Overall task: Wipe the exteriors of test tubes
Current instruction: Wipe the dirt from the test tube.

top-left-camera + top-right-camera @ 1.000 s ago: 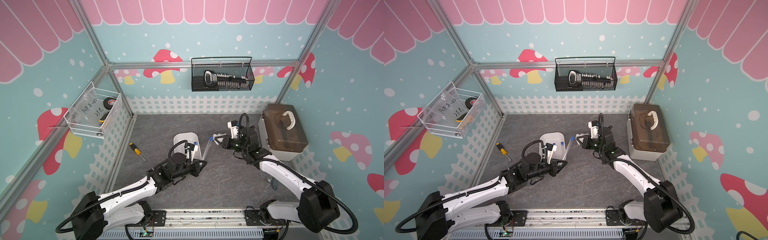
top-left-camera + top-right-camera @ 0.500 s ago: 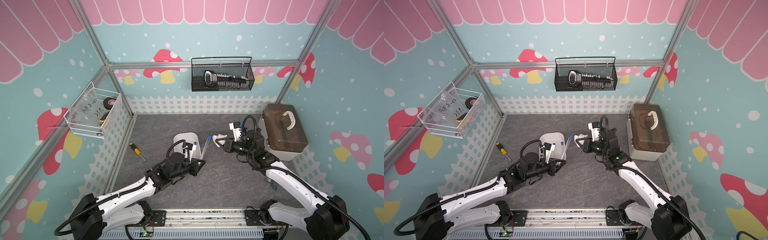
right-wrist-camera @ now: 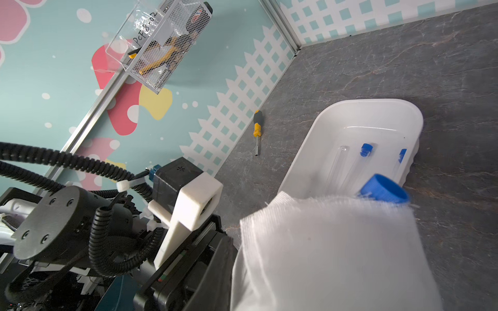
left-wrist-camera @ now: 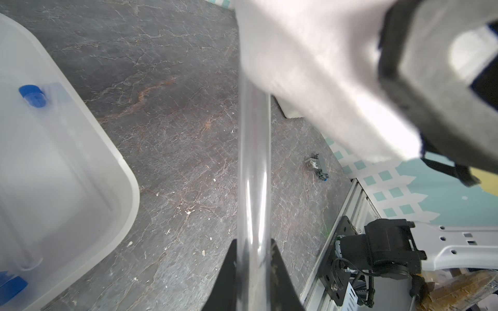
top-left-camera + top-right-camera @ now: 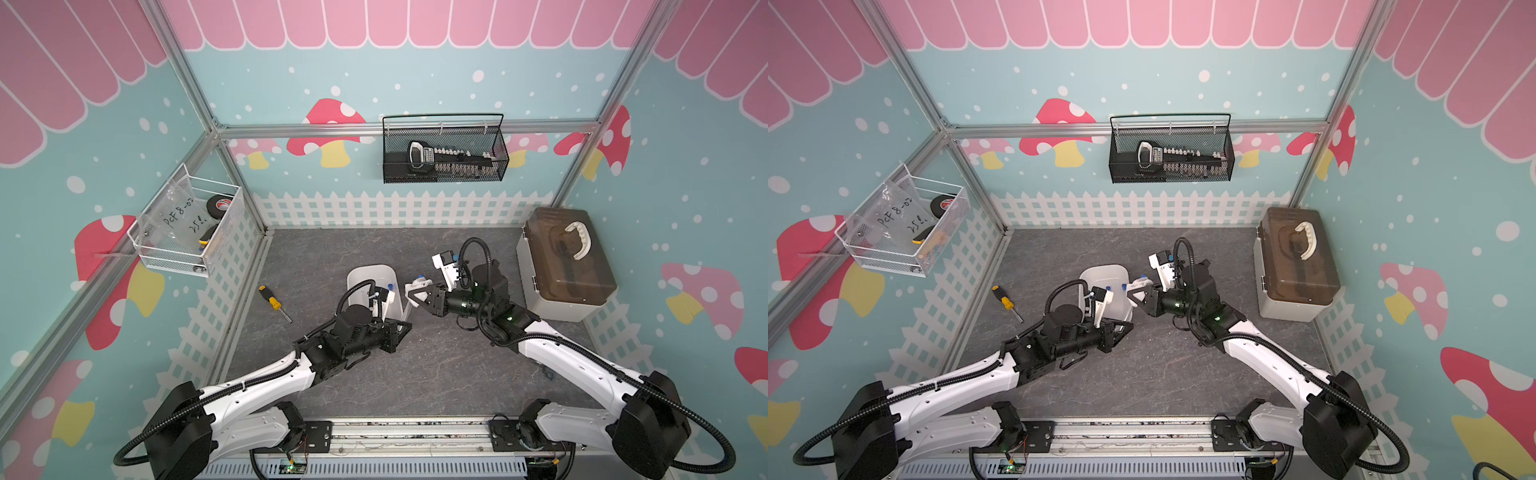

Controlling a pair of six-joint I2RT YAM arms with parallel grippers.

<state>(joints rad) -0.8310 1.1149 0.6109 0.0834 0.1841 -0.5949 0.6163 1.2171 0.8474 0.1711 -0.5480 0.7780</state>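
Test tube sleeved, wipe begun
My right jaws, pinching the cloth, have slid it over the tube; left jaws clamp the base.

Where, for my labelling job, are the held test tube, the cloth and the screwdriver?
test tube (image 4: 254, 172), left wrist view, on its clear middle.
cloth (image 3: 331, 255), right wrist view, on the middle of the fabric.
screwdriver (image 5: 270, 298), in a top view, on its handle.
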